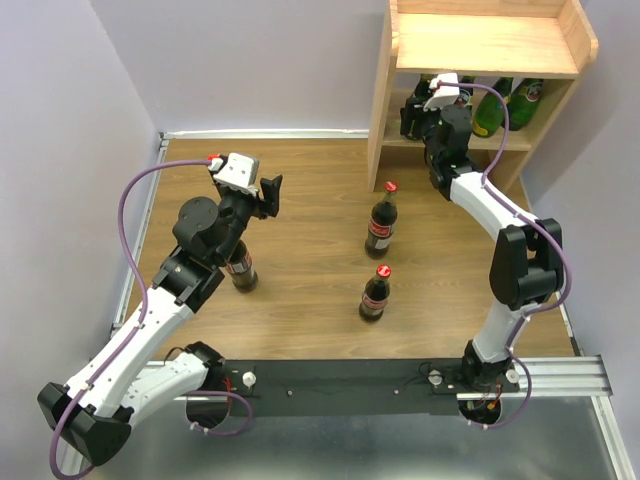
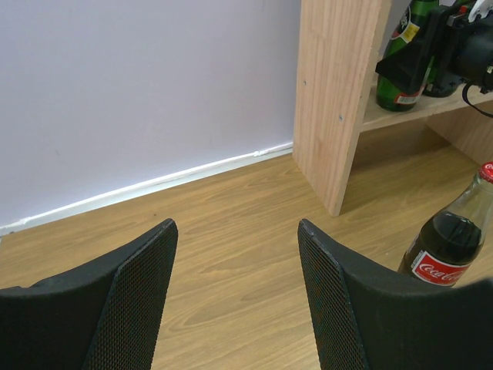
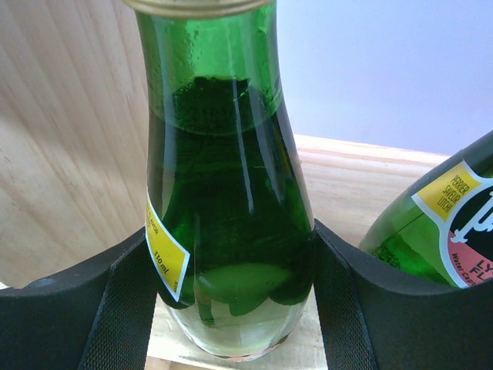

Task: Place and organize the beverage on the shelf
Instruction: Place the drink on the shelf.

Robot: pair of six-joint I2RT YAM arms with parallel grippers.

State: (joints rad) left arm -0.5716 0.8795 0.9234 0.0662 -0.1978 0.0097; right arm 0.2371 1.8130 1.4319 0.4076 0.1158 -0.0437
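Left pincer [image 2: 236, 230] hangs over the far-left part of the worktop [image 1: 300, 335]. Its jaws stand about halfway apart with nothing between them, only bare wood grain below.

First cola bottle [image 1: 243, 272] stands upright on the worktop, partly under the left arm: dark liquid, red label, top hidden.

Second cola bottle [image 1: 381, 220] stands mid-worktop, just near of the shelf's left side panel, with a red cap, a red label and dark contents. Third cola bottle [image 1: 374, 296] is nearer and close to the second, not touching it, and looks the same. All three colas are on the worktop and off the shelf.

Shelf [image 1: 480, 45] sits at the far right, in light natural wood, with two tiers, solid side panels and a raised rim round the top board.

Right pincer [image 3: 231, 231] reaches into the lower tier at its left end. Its jaws are closed partway and press both sides of the held green bottle [image 3: 231, 154]. This bottle is upright, its base on the lower board near the front edge. It is clear green glass with a gold cap edge at the top and a yellow label patch.

Neighbour green bottle [image 3: 431, 223] stands just to the right, with a yellow and pink label. Whether the two touch cannot be told.

Two more green bottles [image 1: 490, 112] stand further right on the same tier.
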